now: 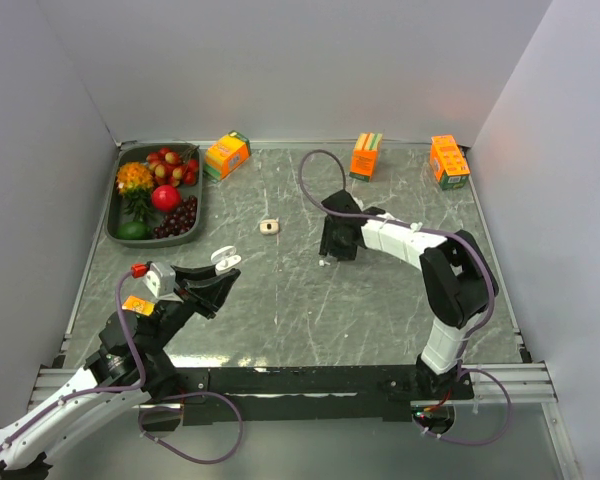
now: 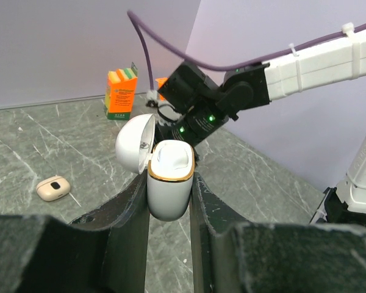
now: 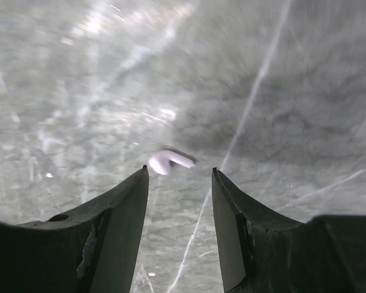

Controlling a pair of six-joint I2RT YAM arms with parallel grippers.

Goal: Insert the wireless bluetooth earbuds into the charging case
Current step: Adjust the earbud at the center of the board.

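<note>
My left gripper (image 2: 168, 183) is shut on a white charging case (image 2: 169, 183) with a gold rim, held upright above the table with its lid (image 2: 134, 144) swung open; the same case (image 1: 223, 259) shows in the top view at the front left. A white earbud (image 3: 169, 161) lies on the marble table just beyond the fingertips of my right gripper (image 3: 179, 170). That gripper is open, with nothing between its jaws, and hangs low over the table's middle (image 1: 335, 255). A small tan case (image 1: 270, 227) with a dark spot lies flat on the table, apart from both grippers.
Three orange cartons stand along the back edge (image 1: 227, 154) (image 1: 365, 155) (image 1: 448, 161). A dark tray (image 1: 113, 215) of fruit sits at the back left. Grey walls close in the left, back and right sides.
</note>
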